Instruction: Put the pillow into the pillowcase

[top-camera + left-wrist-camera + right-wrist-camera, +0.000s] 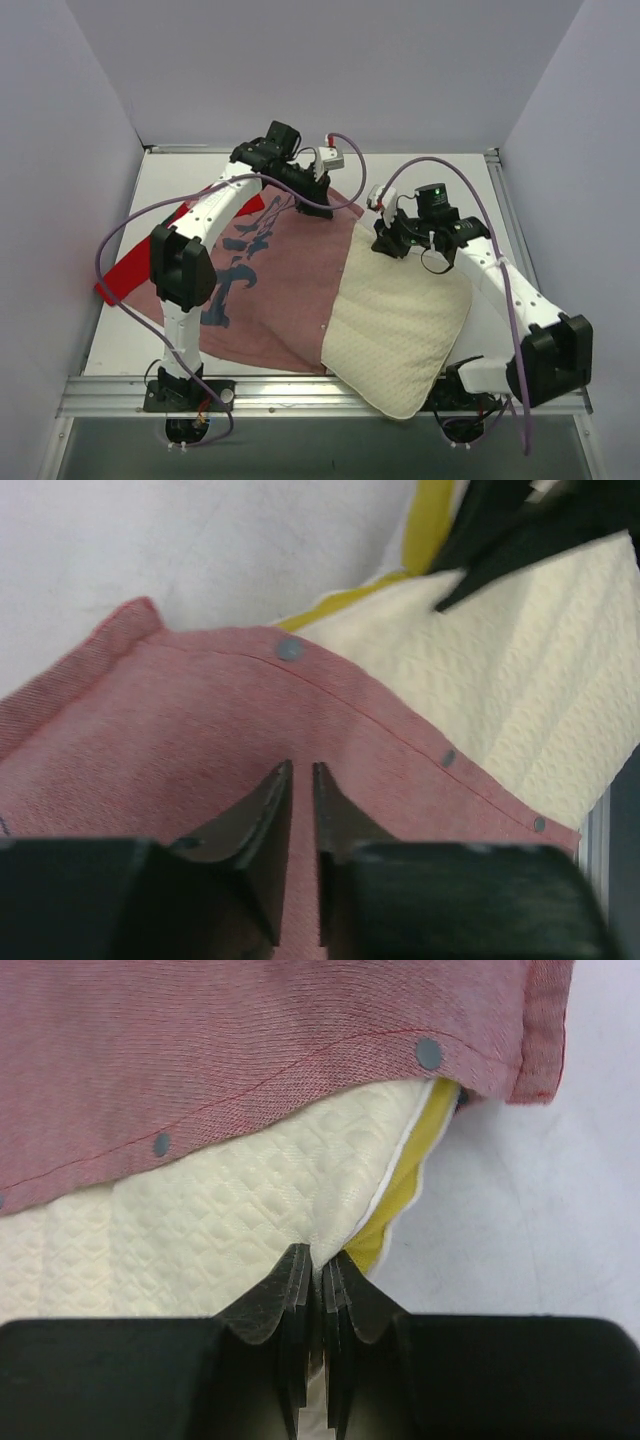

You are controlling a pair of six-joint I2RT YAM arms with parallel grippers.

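The pillowcase (280,290) lies reverse side up, dull pink with dark-blue marks, and a red flap shows at its left. The cream quilted pillow (400,320) lies to its right, and its far corner goes under the pillowcase's hem. My left gripper (318,195) is shut on the pillowcase (200,710) near its far open edge, and the hem arches up. My right gripper (386,240) is shut on the pillow (200,1220) at the corner by the yellow band (405,1200), just short of the pillowcase hem (250,1050). The pillow also shows in the left wrist view (520,690).
Grey snap buttons (428,1054) line the pillowcase hem. The pillow's near end overhangs the metal rail (120,395) at the table's front edge. White walls close in the table (440,190) at the left, back and right. Purple cables loop over both arms.
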